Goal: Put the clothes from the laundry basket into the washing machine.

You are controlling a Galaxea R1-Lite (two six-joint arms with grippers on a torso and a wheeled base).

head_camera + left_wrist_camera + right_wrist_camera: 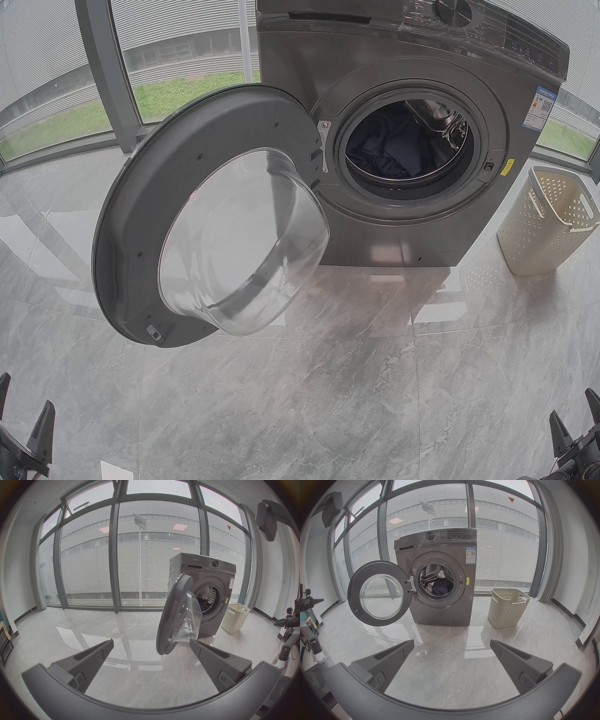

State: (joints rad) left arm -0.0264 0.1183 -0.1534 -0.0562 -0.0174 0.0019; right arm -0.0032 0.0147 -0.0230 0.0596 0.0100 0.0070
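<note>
The grey washing machine (406,56) stands ahead with its round door (212,219) swung wide open to the left. Dark blue clothes (390,147) lie inside the drum, seen also as dark clothes (440,587) in the right wrist view. The cream laundry basket (550,219) stands on the floor to the right of the machine, and its inside (508,596) looks bare. My left gripper (151,644) is open and holds nothing, low at the left, well back from the machine. My right gripper (452,644) is open too, low at the right.
Grey glossy floor tiles (350,387) stretch between me and the machine. Tall windows (140,548) run behind and to the left of it. The open door (175,614) juts out over the floor on the left side.
</note>
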